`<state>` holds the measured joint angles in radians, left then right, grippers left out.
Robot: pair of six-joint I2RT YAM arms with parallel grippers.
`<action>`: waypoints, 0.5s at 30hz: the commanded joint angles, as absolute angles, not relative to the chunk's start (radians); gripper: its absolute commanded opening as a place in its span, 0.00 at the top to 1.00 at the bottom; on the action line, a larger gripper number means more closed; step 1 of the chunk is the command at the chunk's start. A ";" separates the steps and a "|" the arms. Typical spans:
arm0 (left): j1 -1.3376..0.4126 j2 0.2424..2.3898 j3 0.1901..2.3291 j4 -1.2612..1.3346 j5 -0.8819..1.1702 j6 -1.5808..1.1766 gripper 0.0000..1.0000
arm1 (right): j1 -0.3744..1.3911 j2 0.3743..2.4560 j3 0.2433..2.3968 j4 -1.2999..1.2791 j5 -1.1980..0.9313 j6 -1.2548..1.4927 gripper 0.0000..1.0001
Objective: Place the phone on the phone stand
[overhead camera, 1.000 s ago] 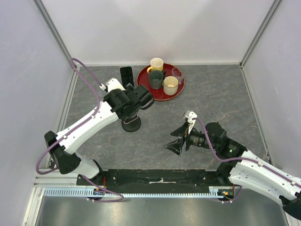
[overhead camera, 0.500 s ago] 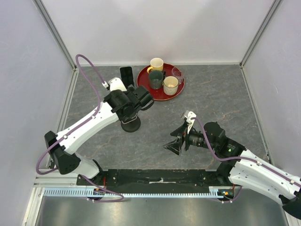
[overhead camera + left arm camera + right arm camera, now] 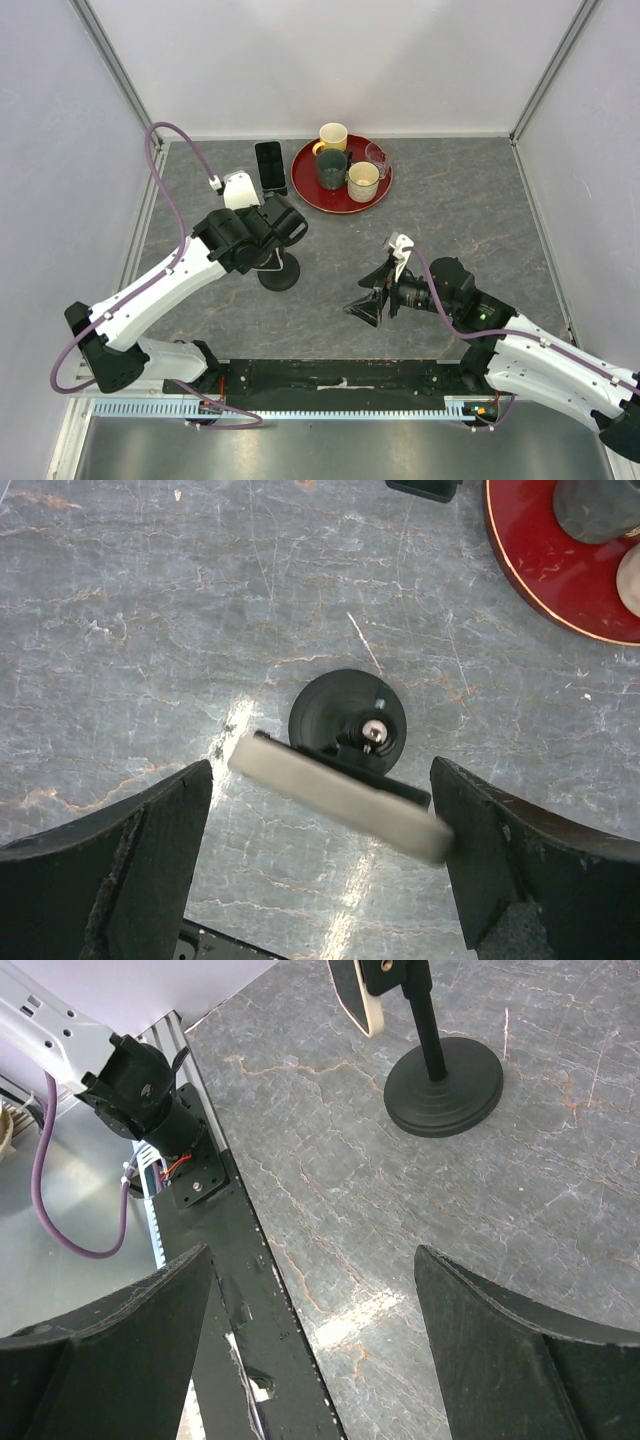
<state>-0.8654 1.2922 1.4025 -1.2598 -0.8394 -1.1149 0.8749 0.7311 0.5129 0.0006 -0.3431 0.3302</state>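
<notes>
The phone [image 3: 338, 797] rests tilted on the holder of the phone stand [image 3: 330, 708]; from above I see its pale cream edge. The stand's round black base [image 3: 281, 274] sits left of the table's middle. My left gripper [image 3: 320, 778] hovers over the stand, open, with one finger on each side of the phone; the phone's right end lies close to the right finger [image 3: 500, 860]. In the top view the left gripper [image 3: 284, 228] covers the phone. My right gripper [image 3: 312, 1260] is open and empty, well above the table, a little right of its middle, looking at the stand [image 3: 443, 1085] and phone [image 3: 357, 990].
A red tray [image 3: 305, 186] with three cups and a small glass stands at the back. A black flat slab [image 3: 269, 164] lies beside it on the left. The black base rail [image 3: 215, 1210] runs along the near edge. Walls close in the table's other sides.
My left arm has pulled back towards the near left, drawing its open gripper a little off the stand. The phone stays on the holder. The right arm has barely moved.
</notes>
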 commanded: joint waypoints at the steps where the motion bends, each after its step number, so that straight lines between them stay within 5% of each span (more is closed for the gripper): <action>1: -0.859 1.302 1.381 -1.168 -0.905 -1.049 0.06 | 0.874 0.710 0.508 0.049 -0.353 0.342 0.12; 15: -0.861 1.087 1.091 -0.671 -0.778 -0.613 0.05 | 0.874 0.701 0.506 0.029 -0.347 0.334 0.12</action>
<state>-0.8635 1.2110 1.1667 -0.9207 -0.8314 -0.8379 0.8749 0.7021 0.5125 -0.0002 -0.3424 0.3367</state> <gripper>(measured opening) 0.945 0.884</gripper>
